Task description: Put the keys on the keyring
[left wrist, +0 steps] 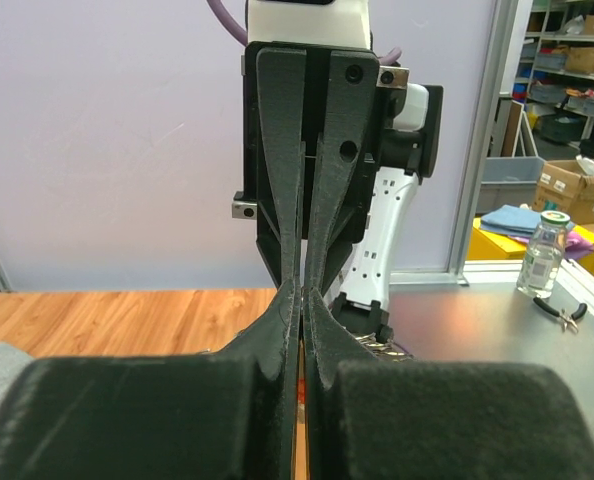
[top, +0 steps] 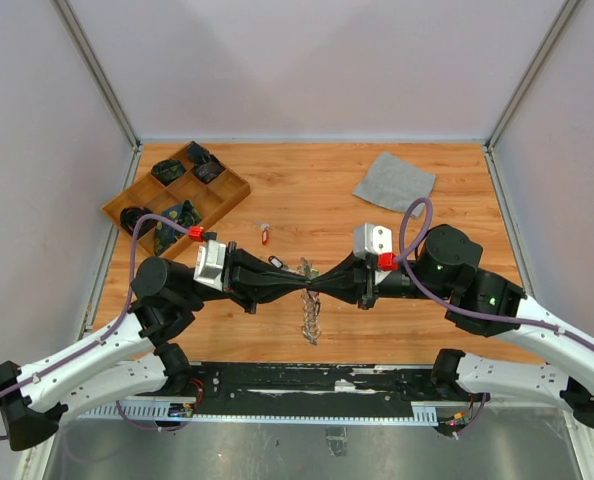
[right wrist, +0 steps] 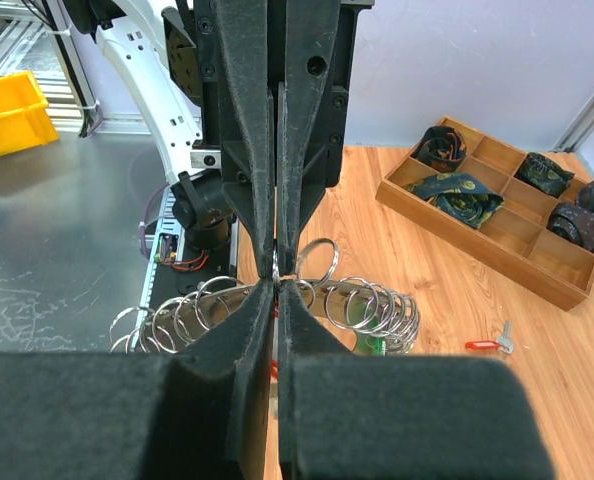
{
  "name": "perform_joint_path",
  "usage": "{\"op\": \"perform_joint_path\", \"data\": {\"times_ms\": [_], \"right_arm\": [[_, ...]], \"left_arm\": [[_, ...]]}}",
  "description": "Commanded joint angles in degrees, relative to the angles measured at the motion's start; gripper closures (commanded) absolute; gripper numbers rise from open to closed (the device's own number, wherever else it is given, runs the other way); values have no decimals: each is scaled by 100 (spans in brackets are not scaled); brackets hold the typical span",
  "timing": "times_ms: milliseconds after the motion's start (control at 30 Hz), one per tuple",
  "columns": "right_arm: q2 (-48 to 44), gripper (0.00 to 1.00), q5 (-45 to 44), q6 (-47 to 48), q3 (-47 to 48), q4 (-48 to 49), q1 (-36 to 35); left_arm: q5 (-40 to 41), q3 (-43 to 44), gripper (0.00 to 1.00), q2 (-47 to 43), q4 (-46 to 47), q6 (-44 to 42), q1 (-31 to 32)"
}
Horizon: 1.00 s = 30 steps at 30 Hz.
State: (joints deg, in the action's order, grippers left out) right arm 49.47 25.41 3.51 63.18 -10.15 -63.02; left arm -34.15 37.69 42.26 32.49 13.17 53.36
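My two grippers meet tip to tip over the middle of the table, the left gripper (top: 305,284) (left wrist: 304,292) and the right gripper (top: 319,285) (right wrist: 278,285). Both are shut, and a thin small ring of the keyring (right wrist: 377,305) (top: 309,320) shows between their tips. The keyring, a metal band strung with many small rings, hangs and trails below them. A green tag (right wrist: 372,343) sits among its rings. One key with a red tag (top: 265,234) (right wrist: 489,345) lies loose on the wood. A black-tagged key (top: 275,262) lies beside my left gripper.
A wooden compartment tray (top: 222,205) (right wrist: 537,285) with dark rolled cloths stands at the back left. A grey cloth square (top: 394,182) lies at the back right. Pale walls enclose the table on three sides.
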Motion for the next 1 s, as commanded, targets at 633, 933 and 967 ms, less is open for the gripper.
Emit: {"op": "perform_joint_path", "data": {"times_ms": [633,933,967], "right_arm": [[1094,99,-714,1482,2841,-3897,17],[2418,99,-1378,1775,4674,-6325,1],[2512,99,-1398,1785,4756,-6435,2]], "left_arm": [[-207,463,66,-84,-479,-263,16],[482,1082,65,324,-2035,-830,16],[488,1098,64,353,-2060,-841,16]]}}
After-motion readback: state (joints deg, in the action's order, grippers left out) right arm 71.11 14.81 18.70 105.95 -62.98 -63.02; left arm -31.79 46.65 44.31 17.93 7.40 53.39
